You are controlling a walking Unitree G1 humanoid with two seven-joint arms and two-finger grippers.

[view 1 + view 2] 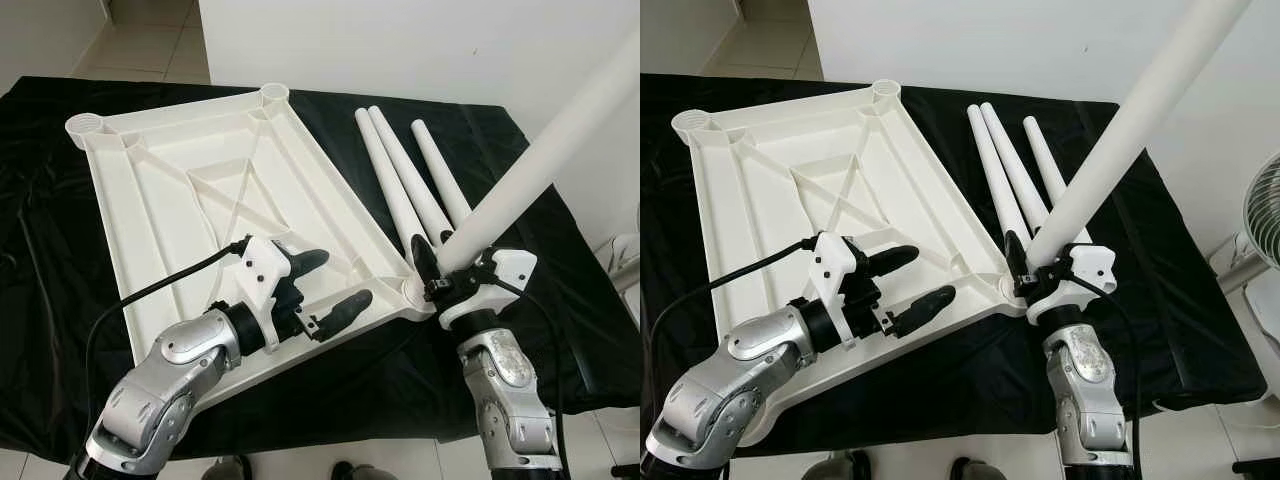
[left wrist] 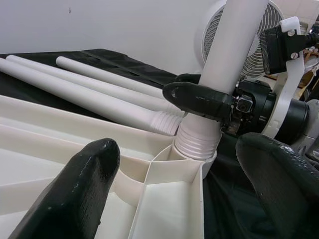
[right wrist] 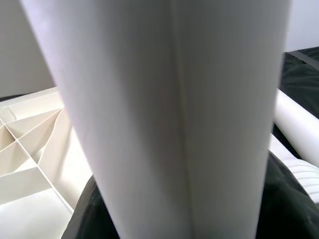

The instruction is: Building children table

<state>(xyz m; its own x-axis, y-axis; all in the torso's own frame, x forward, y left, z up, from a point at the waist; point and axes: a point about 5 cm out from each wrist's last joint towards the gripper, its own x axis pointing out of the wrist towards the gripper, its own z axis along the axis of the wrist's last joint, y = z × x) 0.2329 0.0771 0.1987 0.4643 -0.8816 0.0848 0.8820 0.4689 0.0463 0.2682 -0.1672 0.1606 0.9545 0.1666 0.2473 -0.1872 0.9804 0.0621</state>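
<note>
Left eye view. A white moulded plastic tabletop (image 1: 190, 200) is lying upside down, ribbed underside up, on a black cloth (image 1: 560, 300) draped over the work surface. Round leg sockets are showing at its two far corners. Three loose white plastic tube legs (image 1: 400, 175) are lying side by side on the cloth just beside the tabletop's right edge. The right gripper (image 1: 437, 268) is clenching a fourth white tube leg (image 1: 545, 160) near its lower end; that leg is standing tilted, rising up and to the right, with its base at the tabletop's near right corner socket. The left gripper (image 1: 325, 285) is hovering over the near part of the tabletop, its two black fingers spread and grasping nothing.

Right eye view. Same layout. A grey fan grille (image 1: 1260, 215) is standing at the right, beyond the cloth.

Left wrist view. The held leg's threaded end (image 2: 198, 142) is sitting in the corner socket (image 2: 187, 162). One black finger of the right gripper (image 2: 197, 99) is pressing across the leg just above the thread. The loose legs are lying behind.

Right wrist view. The held leg (image 3: 164, 109) is standing close against the lens, with tabletop ribs (image 3: 30, 159) showing beside it.
</note>
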